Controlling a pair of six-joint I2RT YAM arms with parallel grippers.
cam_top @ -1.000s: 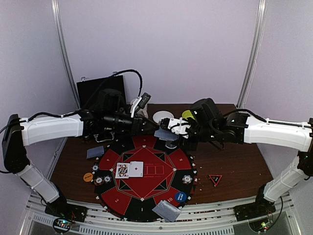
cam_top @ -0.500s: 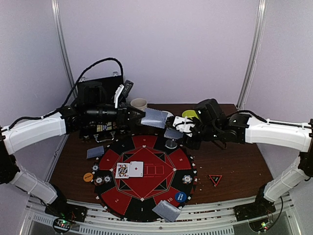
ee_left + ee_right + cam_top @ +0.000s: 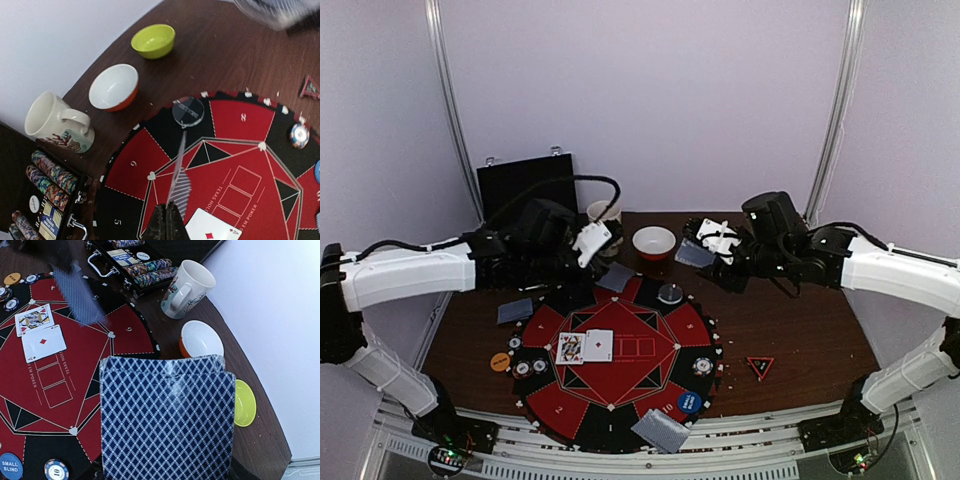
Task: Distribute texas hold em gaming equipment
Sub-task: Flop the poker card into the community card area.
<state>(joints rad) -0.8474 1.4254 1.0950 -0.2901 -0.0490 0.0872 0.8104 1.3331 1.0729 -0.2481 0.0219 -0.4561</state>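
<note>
My left gripper (image 3: 607, 266) is shut on one blue-grey-backed card (image 3: 617, 278), held over the far edge of the round mat (image 3: 650, 385). In the left wrist view the card (image 3: 179, 176) stands edge-on above the closed fingers (image 3: 170, 220). My right gripper (image 3: 708, 250) is shut on a stack of cards (image 3: 695, 255) at the back right; the stack (image 3: 167, 415) fills the right wrist view. Two face-up cards (image 3: 584, 346) lie on the mat. Face-down cards lie at the left (image 3: 515, 311) and front (image 3: 662, 430). Chips (image 3: 523, 368), orange disc (image 3: 500, 362), blue disc (image 3: 689, 402) and triangle marker (image 3: 760, 366) lie around.
A mug (image 3: 55, 122), a white-and-orange bowl (image 3: 115, 86) and a green bowl (image 3: 153, 40) stand behind the mat. An open black case of chips (image 3: 50, 190) is at the back left. A clear round disc (image 3: 670, 293) lies on the mat's far side.
My left gripper has drawn a card away from the right gripper's stack and lowered it toward the mat's far edge. My right gripper has pulled back to the right with the stack.
</note>
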